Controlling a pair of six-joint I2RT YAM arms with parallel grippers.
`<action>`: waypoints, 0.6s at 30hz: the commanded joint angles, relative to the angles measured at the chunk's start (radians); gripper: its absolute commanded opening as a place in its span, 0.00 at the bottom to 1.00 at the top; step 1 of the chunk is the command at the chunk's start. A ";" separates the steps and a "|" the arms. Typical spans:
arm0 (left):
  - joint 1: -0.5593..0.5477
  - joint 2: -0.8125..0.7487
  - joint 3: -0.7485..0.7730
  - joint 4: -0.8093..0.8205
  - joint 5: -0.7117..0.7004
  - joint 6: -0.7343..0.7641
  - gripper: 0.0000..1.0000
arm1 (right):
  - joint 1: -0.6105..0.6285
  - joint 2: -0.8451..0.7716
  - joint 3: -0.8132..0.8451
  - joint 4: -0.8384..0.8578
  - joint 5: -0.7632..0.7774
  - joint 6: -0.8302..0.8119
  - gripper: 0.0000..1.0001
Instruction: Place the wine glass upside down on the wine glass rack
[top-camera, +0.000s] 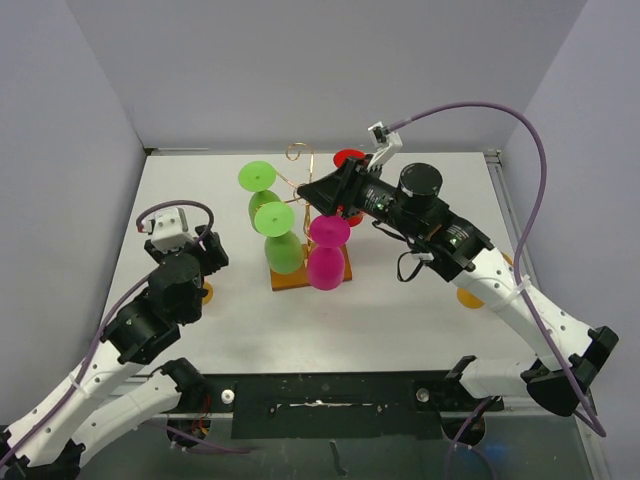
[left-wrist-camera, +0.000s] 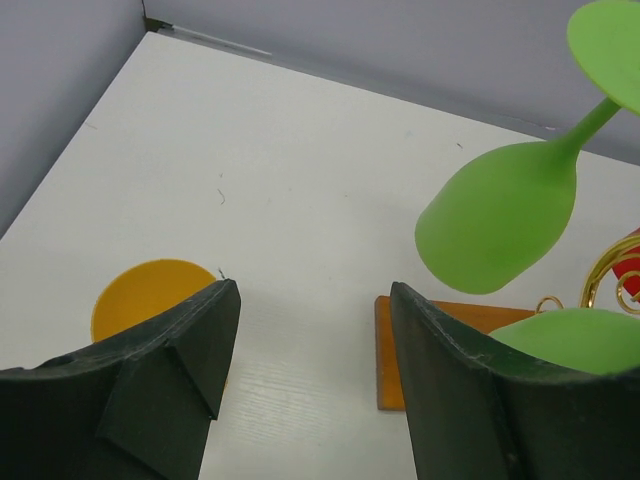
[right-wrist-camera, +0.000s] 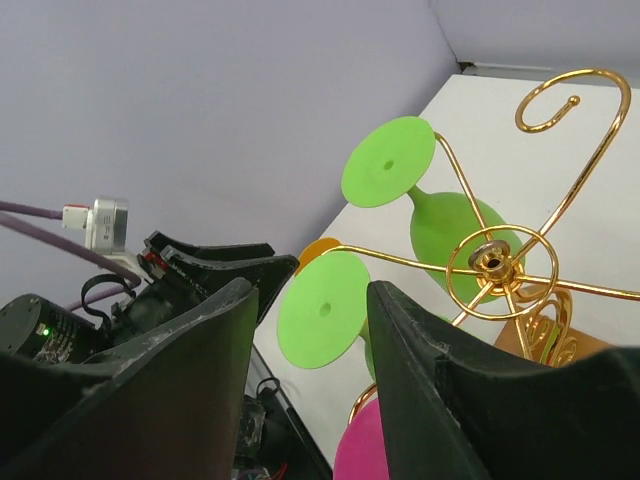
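One glass (top-camera: 326, 262) below right end effector (top-camera: 315, 197)

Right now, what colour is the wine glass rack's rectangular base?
The rack's base is orange-brown wood; the top external view shows it best.

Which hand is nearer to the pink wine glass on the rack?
Right. The right hand hovers close by the foot of the pink wine glass, at the rack's top; the left hand sits apart, left of the rack.
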 joint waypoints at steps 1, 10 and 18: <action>0.011 0.067 0.098 -0.118 -0.079 -0.129 0.60 | 0.002 -0.054 -0.033 0.083 -0.030 -0.088 0.49; 0.315 0.221 0.081 -0.125 0.216 -0.181 0.48 | 0.001 -0.143 -0.097 0.074 0.002 -0.200 0.50; 0.562 0.317 0.045 -0.075 0.512 -0.139 0.42 | 0.000 -0.179 -0.118 0.070 0.021 -0.257 0.50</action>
